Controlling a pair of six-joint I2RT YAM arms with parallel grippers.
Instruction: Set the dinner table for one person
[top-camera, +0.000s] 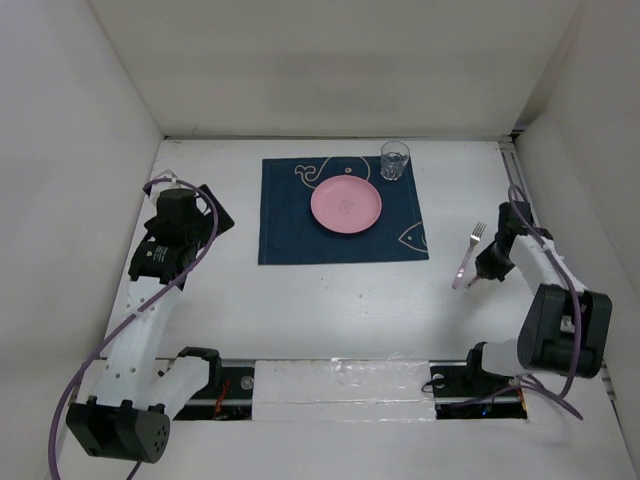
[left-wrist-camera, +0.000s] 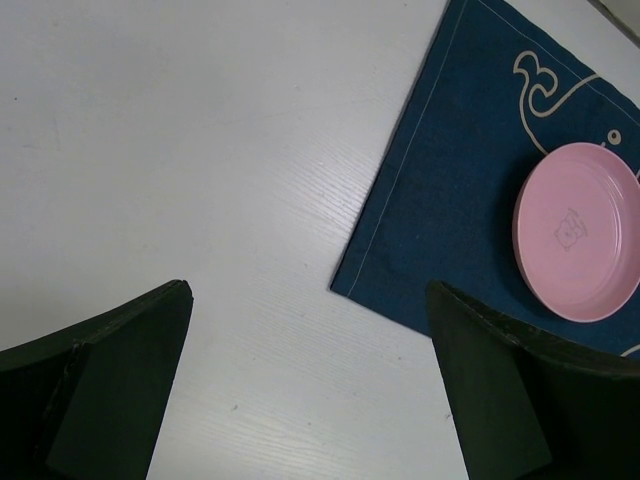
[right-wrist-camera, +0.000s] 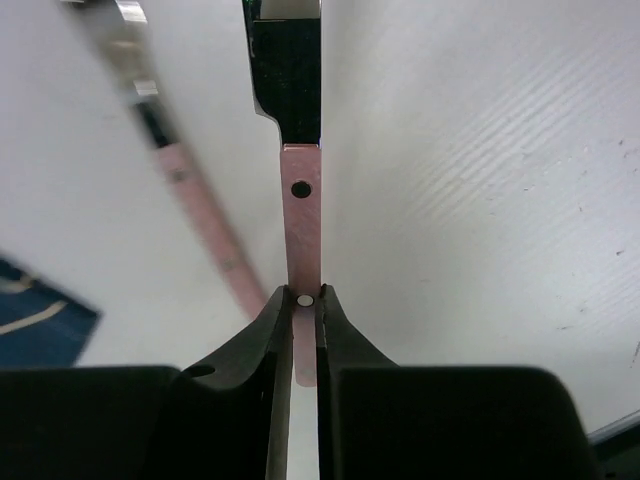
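The white dinner table (top-camera: 300, 300) carries a navy placemat (top-camera: 285, 225) with a pink plate (top-camera: 345, 205) on it and a clear glass (top-camera: 394, 160) at its far right corner. My right gripper (right-wrist-camera: 302, 300) is shut on the pink handle of a utensil (right-wrist-camera: 301, 200) whose dark metal end points away. A second pink-handled utensil (right-wrist-camera: 190, 200) shows blurred to its left. In the top view a pink-handled fork (top-camera: 468, 255) lies beside my right gripper (top-camera: 482, 272), right of the placemat. My left gripper (left-wrist-camera: 310, 400) is open and empty over bare table, left of the placemat (left-wrist-camera: 470, 180).
White walls close in the table on the left, right and far sides. The arm bases and a rail (top-camera: 330, 385) run along the near edge. The plate also shows in the left wrist view (left-wrist-camera: 578, 230).
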